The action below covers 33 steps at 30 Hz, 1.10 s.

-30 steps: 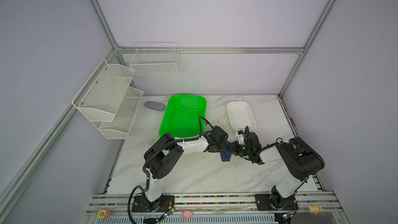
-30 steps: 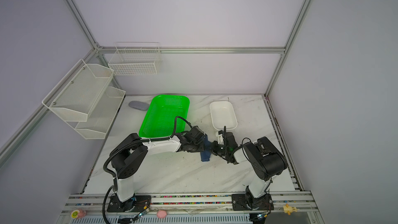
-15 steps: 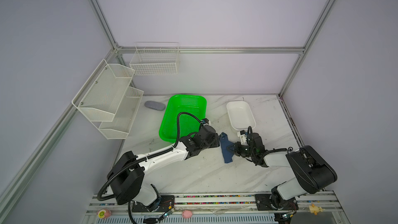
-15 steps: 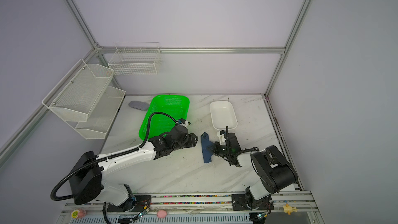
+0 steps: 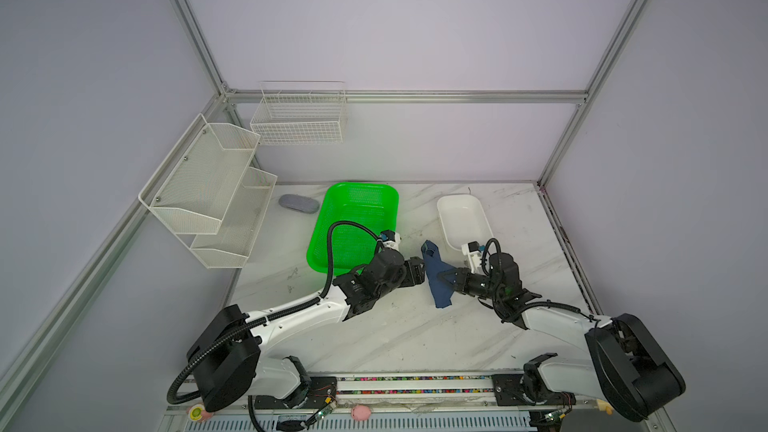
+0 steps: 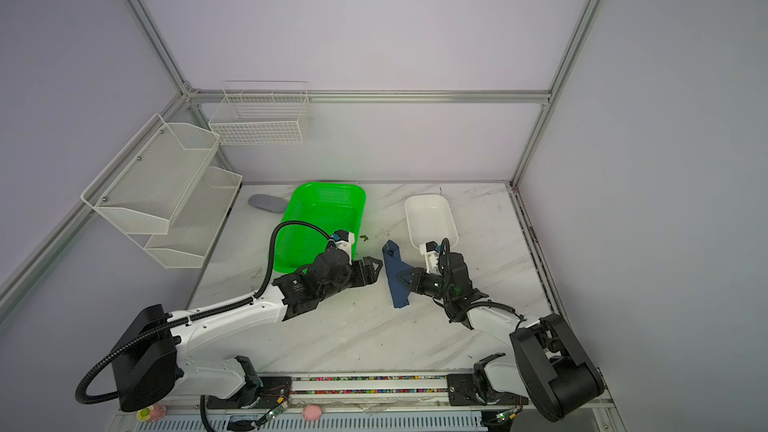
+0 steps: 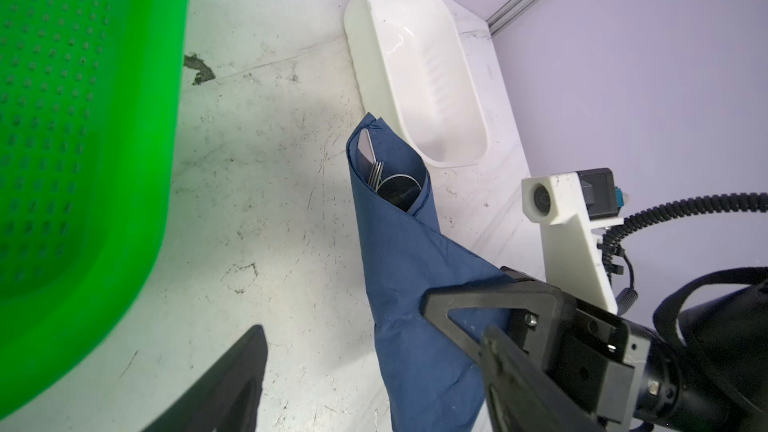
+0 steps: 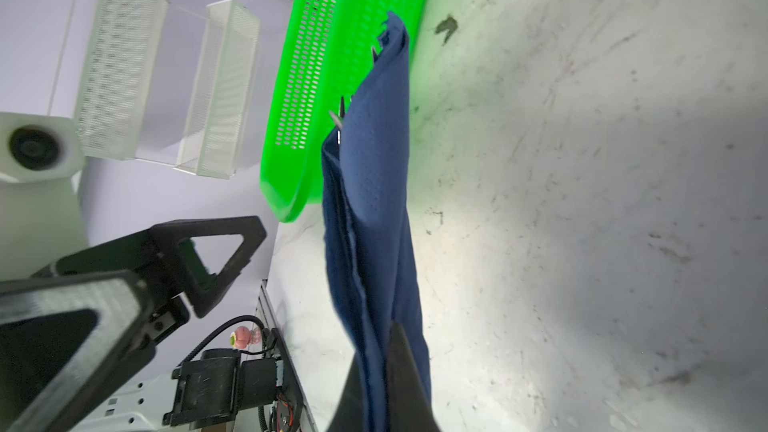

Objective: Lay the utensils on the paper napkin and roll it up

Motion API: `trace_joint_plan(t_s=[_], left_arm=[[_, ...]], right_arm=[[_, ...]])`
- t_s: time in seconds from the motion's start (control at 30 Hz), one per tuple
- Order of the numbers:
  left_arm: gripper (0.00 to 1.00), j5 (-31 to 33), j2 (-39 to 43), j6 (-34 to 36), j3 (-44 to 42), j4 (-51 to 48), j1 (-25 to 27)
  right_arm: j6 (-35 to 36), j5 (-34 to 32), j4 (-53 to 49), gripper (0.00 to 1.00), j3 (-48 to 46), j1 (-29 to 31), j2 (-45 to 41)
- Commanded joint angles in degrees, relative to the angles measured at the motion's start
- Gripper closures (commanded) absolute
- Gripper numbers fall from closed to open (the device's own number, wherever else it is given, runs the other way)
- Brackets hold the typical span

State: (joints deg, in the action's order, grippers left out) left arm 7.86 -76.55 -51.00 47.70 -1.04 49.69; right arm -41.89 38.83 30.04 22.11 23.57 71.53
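The paper napkin (image 5: 434,274) (image 6: 395,280) is a navy roll lying slantwise between the two grippers in both top views. Its open end faces the left wrist view, where the silver utensils (image 7: 376,168) show inside the napkin (image 7: 407,251). My right gripper (image 5: 448,278) (image 6: 406,278) (image 8: 378,340) is shut on the napkin (image 8: 374,201) near its middle. Metal tips (image 8: 338,116) stick out at the far end. My left gripper (image 5: 420,271) (image 6: 377,271) (image 7: 372,340) stands open just left of the roll, holding nothing.
A green basket (image 5: 357,214) (image 6: 324,209) stands behind the left gripper and a white tray (image 5: 461,218) (image 6: 430,218) behind the right one. A grey oval object (image 5: 293,203) lies at the back left. Wire shelves (image 5: 208,184) hang on the left wall.
My left gripper has opened, let go of the napkin and risen. The right gripper has stayed shut on the roll.
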Motion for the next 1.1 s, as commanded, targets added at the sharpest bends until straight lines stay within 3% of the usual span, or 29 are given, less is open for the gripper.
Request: trace_joint_plan(t_s=[0.0,0.33,0.7,1.07], left_arm=[[0.12,-5.3,3.5,1.6,-4.6,12.0,-1.4],[0.09,-22.9,5.1,-2.2,-10.4,31.6,-7.5],[0.11,-29.1,-0.5,-6.2,-7.3,42.7,-8.6],[0.24,-31.0,-3.6,-8.8,-4.7,48.0,-9.4]], right_arm=[[-1.9,2.6,0.4,0.94,3.4,0.3,-3.5],[-7.4,5.4,0.4,0.95,9.9,0.3,-7.3],[-9.9,8.4,0.7,0.95,14.4,0.2,-8.2],[-13.4,11.5,5.2,0.95,14.7,0.2,-7.7]])
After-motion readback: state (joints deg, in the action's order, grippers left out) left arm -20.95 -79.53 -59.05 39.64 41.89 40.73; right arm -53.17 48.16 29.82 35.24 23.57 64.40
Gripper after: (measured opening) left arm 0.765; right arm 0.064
